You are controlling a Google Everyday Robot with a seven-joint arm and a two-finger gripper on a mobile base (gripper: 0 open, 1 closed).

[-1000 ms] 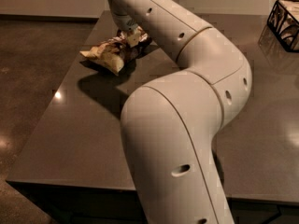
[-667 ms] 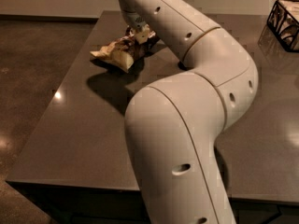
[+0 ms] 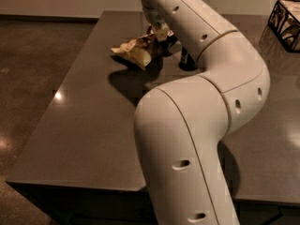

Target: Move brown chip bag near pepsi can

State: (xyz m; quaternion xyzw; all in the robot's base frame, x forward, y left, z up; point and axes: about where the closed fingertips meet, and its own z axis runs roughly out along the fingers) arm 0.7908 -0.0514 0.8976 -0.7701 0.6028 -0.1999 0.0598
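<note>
The brown chip bag point(image 3: 135, 51), crinkled with a pale yellow end, hangs a little above the dark table point(image 3: 89, 125) and casts a shadow below it. My gripper point(image 3: 161, 33) is at the bag's right end and is shut on it. The arm reaches in from the lower middle and covers much of the scene. A dark can point(image 3: 187, 60), likely the pepsi can, stands just right of the bag. It is mostly hidden behind the arm, and its logo does not show.
A black wire basket point(image 3: 285, 17) stands at the table's far right corner. The table's left edge drops to a brown floor point(image 3: 33, 69). My own arm blocks the middle and right of the table.
The gripper has carried the chip bag to the right, closer to the dark can. The arm has swung right with it.
</note>
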